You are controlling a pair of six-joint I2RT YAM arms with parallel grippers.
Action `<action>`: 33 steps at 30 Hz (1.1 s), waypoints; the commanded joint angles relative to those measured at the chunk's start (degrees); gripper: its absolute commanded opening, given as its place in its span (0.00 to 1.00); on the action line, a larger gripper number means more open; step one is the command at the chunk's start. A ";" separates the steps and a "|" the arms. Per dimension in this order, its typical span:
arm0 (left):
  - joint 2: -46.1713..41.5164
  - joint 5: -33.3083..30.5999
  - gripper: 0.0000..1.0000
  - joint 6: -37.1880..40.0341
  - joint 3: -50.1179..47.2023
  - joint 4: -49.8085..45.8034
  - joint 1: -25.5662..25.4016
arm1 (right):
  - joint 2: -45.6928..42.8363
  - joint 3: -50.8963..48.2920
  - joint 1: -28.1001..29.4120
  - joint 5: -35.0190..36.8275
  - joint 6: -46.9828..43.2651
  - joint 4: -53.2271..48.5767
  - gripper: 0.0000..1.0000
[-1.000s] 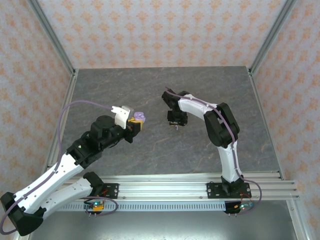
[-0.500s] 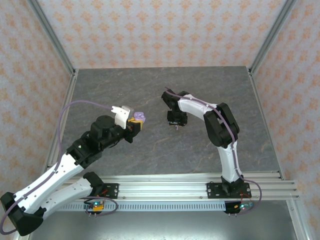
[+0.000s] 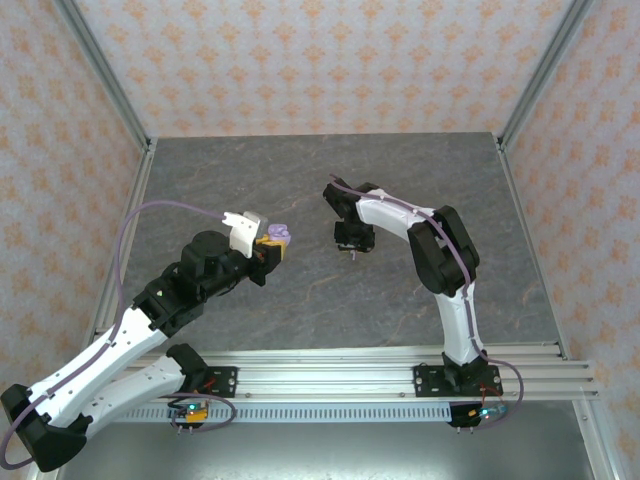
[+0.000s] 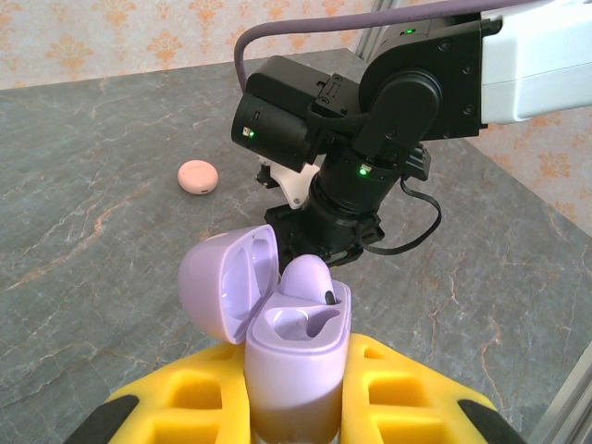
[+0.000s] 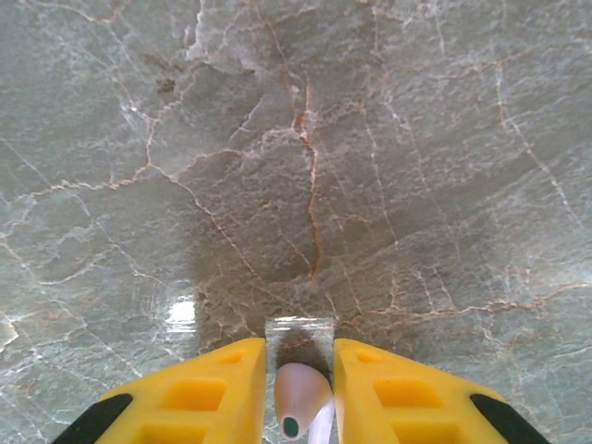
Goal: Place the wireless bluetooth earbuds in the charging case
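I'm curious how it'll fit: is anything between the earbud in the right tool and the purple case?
Nothing visible. Between the earbud in the right tool and the case in the left tool lies open space; the lid is up, one socket free.

Bright, even light; soft shadows; sharp focus.

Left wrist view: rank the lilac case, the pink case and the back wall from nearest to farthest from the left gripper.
1. Lilac case, held in the left gripper.
2. Pink case, lying on the table, far left.
3. Back wall, beyond the table's far edge.
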 commanded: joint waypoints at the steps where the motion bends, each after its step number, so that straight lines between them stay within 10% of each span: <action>1: -0.12 -0.03 0.16 -0.97 1.14 0.37 -0.10 | -1.50 -1.92 0.72 0.97 -0.22 -3.14 0.25; 33: 2.38 1.20 0.17 -2.02 1.14 1.16 -0.08 | 0.12 -4.28 0.70 0.91 -2.60 0.03 0.16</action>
